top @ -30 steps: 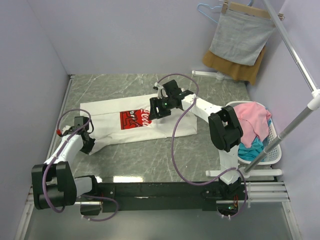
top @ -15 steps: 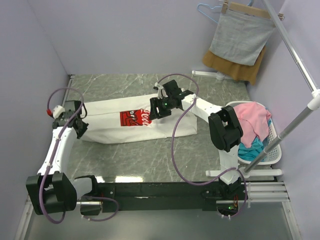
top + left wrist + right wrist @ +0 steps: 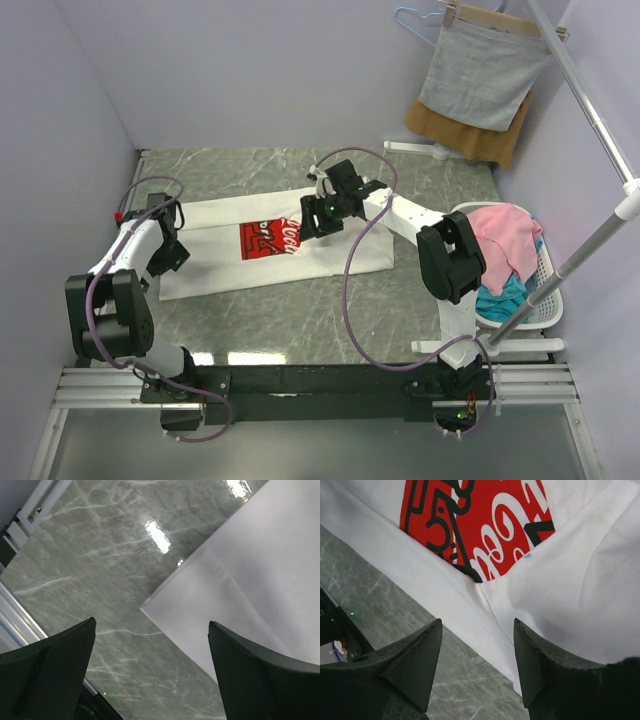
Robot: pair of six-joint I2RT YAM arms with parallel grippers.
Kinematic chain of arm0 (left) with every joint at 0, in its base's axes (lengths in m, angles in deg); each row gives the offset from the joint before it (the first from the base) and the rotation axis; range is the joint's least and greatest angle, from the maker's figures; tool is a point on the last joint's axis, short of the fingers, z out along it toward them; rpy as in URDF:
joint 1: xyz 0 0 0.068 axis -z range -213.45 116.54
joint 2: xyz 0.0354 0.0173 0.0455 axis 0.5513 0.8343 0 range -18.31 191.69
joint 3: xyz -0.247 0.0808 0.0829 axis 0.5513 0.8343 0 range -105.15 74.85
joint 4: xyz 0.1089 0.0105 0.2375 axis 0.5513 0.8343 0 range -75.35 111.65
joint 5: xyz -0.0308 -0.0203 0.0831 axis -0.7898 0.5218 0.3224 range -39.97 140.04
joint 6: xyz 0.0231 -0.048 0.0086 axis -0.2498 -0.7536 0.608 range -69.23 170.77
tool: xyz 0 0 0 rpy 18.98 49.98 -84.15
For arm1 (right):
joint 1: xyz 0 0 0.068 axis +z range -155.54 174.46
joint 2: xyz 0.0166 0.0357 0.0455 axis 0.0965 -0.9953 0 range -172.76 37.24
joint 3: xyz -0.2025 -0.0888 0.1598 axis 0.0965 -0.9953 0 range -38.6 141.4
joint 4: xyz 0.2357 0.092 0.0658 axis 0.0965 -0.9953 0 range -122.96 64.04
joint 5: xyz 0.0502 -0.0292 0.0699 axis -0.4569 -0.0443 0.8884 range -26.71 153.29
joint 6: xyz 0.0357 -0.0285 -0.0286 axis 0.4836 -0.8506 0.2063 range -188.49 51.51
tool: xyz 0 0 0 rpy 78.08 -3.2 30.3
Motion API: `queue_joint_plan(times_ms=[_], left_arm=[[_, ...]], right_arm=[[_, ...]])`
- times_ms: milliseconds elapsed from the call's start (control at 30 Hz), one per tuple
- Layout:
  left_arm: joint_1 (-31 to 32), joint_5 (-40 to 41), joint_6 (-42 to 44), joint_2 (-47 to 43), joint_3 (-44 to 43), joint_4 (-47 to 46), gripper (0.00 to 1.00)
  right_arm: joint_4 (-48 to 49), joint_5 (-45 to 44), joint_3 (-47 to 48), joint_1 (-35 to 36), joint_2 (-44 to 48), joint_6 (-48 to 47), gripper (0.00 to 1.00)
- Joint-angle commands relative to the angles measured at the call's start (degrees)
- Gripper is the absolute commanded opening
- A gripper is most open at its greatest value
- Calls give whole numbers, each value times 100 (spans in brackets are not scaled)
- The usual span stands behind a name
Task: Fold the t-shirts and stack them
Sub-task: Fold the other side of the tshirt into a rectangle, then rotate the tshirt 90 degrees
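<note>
One white cotton t-shirt [image 3: 215,245] with a red square print is spread on the marbled counter [image 3: 300,310]. The left tool [image 3: 151,622] at its left corner and the right tool [image 3: 478,622] near the print are seen released.

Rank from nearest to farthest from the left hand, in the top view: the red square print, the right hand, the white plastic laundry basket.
1. Red square print, on the white cotton t-shirt, just right of the left hand.
2. Right hand, beyond the print, over the shirt's middle.
3. White plastic laundry basket, at the far right.
</note>
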Motion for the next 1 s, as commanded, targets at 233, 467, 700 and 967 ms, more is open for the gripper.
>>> queue_joint_plan(times_ms=[233, 467, 700, 967], left_arm=[[4, -610, 584, -516, -761, -1106, 99], [285, -1808, 840, 668, -1595, -2173, 100], [680, -1473, 910, 2190, -2230, -2172, 100], [979, -1500, 621, 2525, -1325, -2217, 99]], right_arm=[[268, -1052, -276, -613, 530, 345, 66], [454, -958, -681, -1283, 698, 1023, 67], [216, -982, -707, -1283, 364, 1207, 65], [-504, -1405, 74, -1283, -557, 1488, 64]])
